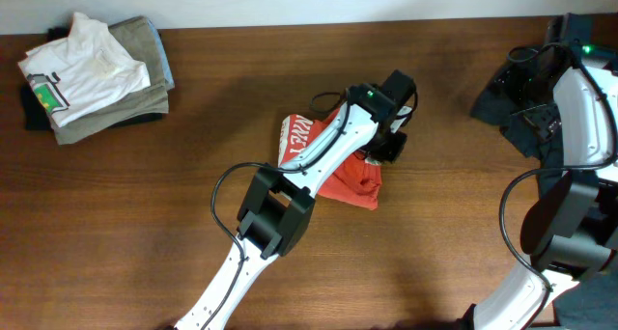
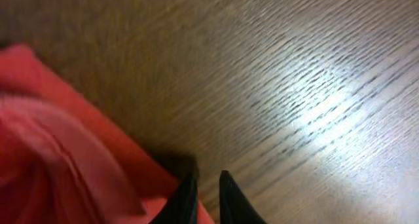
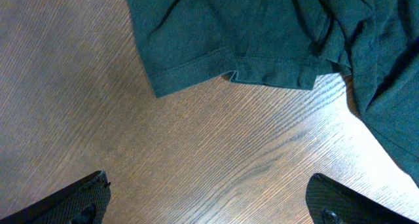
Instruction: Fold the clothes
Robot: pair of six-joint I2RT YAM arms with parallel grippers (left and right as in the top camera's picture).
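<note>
A: How is the left claw (image 2: 206, 196)?
B: Its fingers stand nearly together, poised at the edge of the orange-red T-shirt (image 2: 65, 152). The shirt lies crumpled at the middle of the counter (image 1: 126, 233).
A: And the right claw (image 3: 209, 207)?
B: Wide open above bare wood near the counter's right edge, with a dark green garment (image 3: 262, 34) just beyond it.
A: Anything else?
B: A white shirt (image 1: 92, 65) lies atop a khaki folded garment (image 1: 145, 98) in the far left corner.

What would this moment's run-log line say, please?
left gripper: near-shut at orange-red T-shirt edge, grip unconfirmed | right gripper: open, near dark green garment
</note>
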